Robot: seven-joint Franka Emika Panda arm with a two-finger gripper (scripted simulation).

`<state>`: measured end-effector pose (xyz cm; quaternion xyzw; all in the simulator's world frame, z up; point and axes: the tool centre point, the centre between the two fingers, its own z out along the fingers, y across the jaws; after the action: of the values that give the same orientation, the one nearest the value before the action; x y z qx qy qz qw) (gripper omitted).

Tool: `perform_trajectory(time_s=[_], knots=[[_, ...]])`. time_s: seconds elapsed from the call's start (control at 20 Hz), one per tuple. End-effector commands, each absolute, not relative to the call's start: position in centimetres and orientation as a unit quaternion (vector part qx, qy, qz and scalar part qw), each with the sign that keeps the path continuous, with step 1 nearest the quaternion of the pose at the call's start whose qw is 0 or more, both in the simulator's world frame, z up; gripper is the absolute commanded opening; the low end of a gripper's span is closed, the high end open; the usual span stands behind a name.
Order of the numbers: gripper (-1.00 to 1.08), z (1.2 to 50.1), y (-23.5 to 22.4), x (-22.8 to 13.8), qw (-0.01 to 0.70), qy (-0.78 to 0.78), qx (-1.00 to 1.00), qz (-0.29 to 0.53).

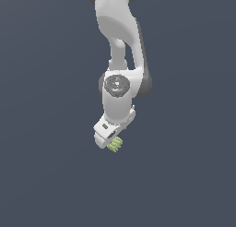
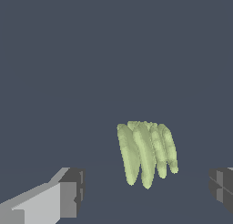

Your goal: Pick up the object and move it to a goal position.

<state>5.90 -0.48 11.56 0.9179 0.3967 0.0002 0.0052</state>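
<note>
Our pincer (image 1: pixel 110 142) gapes wide above the ribbed yellow-green chunk (image 2: pixel 146 152), which sits beyond our fingertips, untouched. At the pincer's four o'clock outside. Grasp, lift, carry all remain.

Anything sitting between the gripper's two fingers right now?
Wrist view: nothing yet; the yellow-green ribbed object lies beyond the open gripper's fingers, neither touching it.

One ribbed yellow-green object (image 2: pixel 146 154); one gripper (image 2: pixel 144 196); two fingers (image 2: pixel 68 193).
</note>
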Motion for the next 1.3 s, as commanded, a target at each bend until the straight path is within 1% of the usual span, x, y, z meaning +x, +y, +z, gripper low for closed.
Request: perform_trajectory(time_s=[0.0, 0.45, 0.9, 1.25], knots=[[1.0, 10.9, -0.8, 6.2, 0.004, 0.422, 0.907, 0.0], [1.0, 9.5, -1.6, 7.0, 0.001, 0.475, 0.88, 0.0], [1.0, 9.1, -1.7, 7.0, 0.0, 0.484, 0.875, 0.0], [1.0, 6.1, -1.7, 7.0, 0.0, 0.485, 0.875, 0.0]])
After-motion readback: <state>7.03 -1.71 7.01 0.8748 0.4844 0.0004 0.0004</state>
